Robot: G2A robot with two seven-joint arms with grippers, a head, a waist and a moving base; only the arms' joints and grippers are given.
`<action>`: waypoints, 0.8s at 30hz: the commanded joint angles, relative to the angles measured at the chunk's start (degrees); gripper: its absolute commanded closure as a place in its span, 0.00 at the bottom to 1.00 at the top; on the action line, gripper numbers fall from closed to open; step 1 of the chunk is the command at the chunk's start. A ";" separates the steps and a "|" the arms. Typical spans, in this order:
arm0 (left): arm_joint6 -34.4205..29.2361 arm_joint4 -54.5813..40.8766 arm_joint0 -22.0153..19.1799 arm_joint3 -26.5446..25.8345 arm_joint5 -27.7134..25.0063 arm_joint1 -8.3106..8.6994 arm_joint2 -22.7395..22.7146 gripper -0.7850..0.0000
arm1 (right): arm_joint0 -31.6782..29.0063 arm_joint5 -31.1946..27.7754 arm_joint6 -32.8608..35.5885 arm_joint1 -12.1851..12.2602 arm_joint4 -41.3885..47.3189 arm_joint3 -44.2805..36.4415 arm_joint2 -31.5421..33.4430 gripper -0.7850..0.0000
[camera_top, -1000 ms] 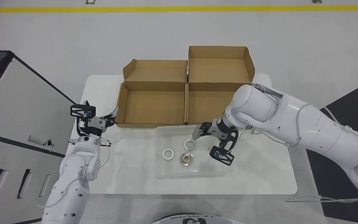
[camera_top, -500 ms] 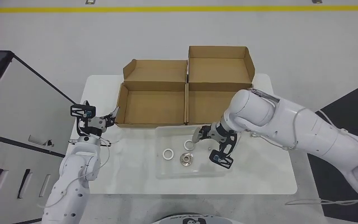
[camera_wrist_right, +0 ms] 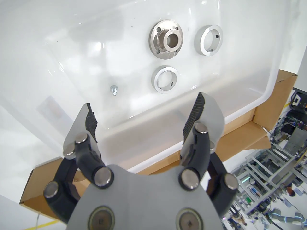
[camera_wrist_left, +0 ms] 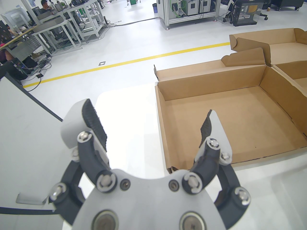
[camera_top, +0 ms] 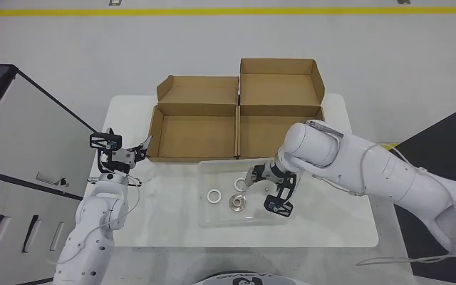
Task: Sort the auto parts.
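Note:
A clear plastic tray holds the metal parts: a flanged hub, one ring and a second ring. My right gripper hangs open over the tray's right half, just right of these parts, with nothing between its fingers. In the right wrist view the hub, the two rings and a small screw lie beyond the open right gripper. My left gripper stands open at the table's left side, next to the left cardboard box, holding nothing.
Two open cardboard boxes, left and right, stand side by side behind the tray, their lids folded back. The tray's rim lies close against a box wall. A grey cabinet stands left of the white table.
My right arm has moved down a little, bringing its open gripper closer to the parts. The left arm has not moved.

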 commanded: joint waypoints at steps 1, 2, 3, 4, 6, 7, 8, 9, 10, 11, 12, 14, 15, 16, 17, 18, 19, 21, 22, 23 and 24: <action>0.00 0.00 0.00 0.00 0.00 0.00 0.00 0.00 | -0.24 0.00 -0.01 -0.34 -1.08 0.02 0.00 0.15; 0.00 0.00 0.00 0.00 0.00 0.00 0.00 0.00 | -0.40 0.00 -0.01 -0.55 -1.79 -0.01 0.00 0.16; 0.00 0.00 0.00 0.00 0.00 0.00 0.00 0.00 | -0.56 0.00 -0.01 -0.76 -2.62 -0.04 0.00 0.16; 0.00 0.00 0.00 0.00 0.00 0.00 0.00 0.00 | -0.74 0.00 -0.01 -0.95 -3.45 0.00 0.00 0.18; 0.00 0.00 0.00 0.00 0.00 0.00 0.00 0.00 | -1.10 0.00 -0.01 -1.34 -5.03 -0.07 0.00 0.21; 0.00 0.00 0.00 0.00 0.00 0.00 0.00 0.00 | -1.24 0.00 -0.01 -1.52 -5.77 -0.09 0.00 0.21; 0.00 0.00 0.00 0.00 0.00 0.00 0.00 0.00 | -1.40 0.00 -0.01 -1.68 -6.73 -0.11 0.00 0.20; 0.00 0.00 0.00 0.00 0.00 0.00 0.00 0.00 | -1.58 0.00 -0.02 -1.84 -7.48 -0.14 0.00 0.19; 0.00 0.00 0.00 0.00 0.00 0.00 0.00 0.00 | -1.76 0.00 -0.02 -1.99 -8.39 -0.17 0.00 0.19; 0.00 0.00 0.00 0.00 0.00 0.00 0.00 0.00 | -2.00 0.00 -0.02 -2.13 -9.43 -0.13 0.00 0.19; 0.00 0.00 0.00 0.00 0.00 0.00 0.00 0.00 | -2.22 0.00 -0.02 -2.29 -10.02 -0.20 0.00 0.18; 0.00 0.00 0.00 0.00 0.00 0.00 0.00 0.00 | -2.48 0.00 -0.02 -2.58 -10.95 -0.34 0.00 0.19; 0.00 0.00 0.00 0.00 0.00 0.00 0.00 0.00 | -2.64 0.00 -0.02 -2.73 -11.40 -0.36 0.00 0.20; 0.00 0.00 0.00 0.00 0.00 0.00 0.00 0.00 | -2.84 0.00 -0.03 -2.88 -11.34 -0.37 0.00 0.20; 0.00 0.00 0.00 0.00 0.00 0.00 0.00 0.00 | -2.94 0.00 -0.03 -3.03 -11.40 -0.22 0.00 0.22; 0.00 0.00 0.00 0.00 0.00 0.00 0.00 0.00 | -3.12 0.00 -0.03 -3.19 -11.81 -0.03 0.00 0.26; 0.00 0.00 0.00 0.00 0.00 0.00 0.00 0.00 | -3.34 0.00 -0.03 -3.36 -12.17 0.09 0.00 0.29; 0.00 0.00 0.00 0.00 0.00 0.00 0.00 0.00 | -3.77 0.00 -0.03 -3.71 -13.26 0.39 0.00 0.34; 0.00 0.00 0.00 0.00 0.00 0.00 0.00 0.00 | -4.05 0.00 -0.03 -3.89 -13.87 0.55 0.00 0.37; 0.00 0.00 0.00 0.00 0.00 0.00 0.00 0.00 | -4.29 0.00 -0.03 -4.06 -14.17 0.70 0.00 0.38; 0.00 0.00 0.00 0.00 0.00 0.00 0.00 0.00 | -4.43 0.02 -0.06 -4.17 -14.39 0.78 0.00 0.40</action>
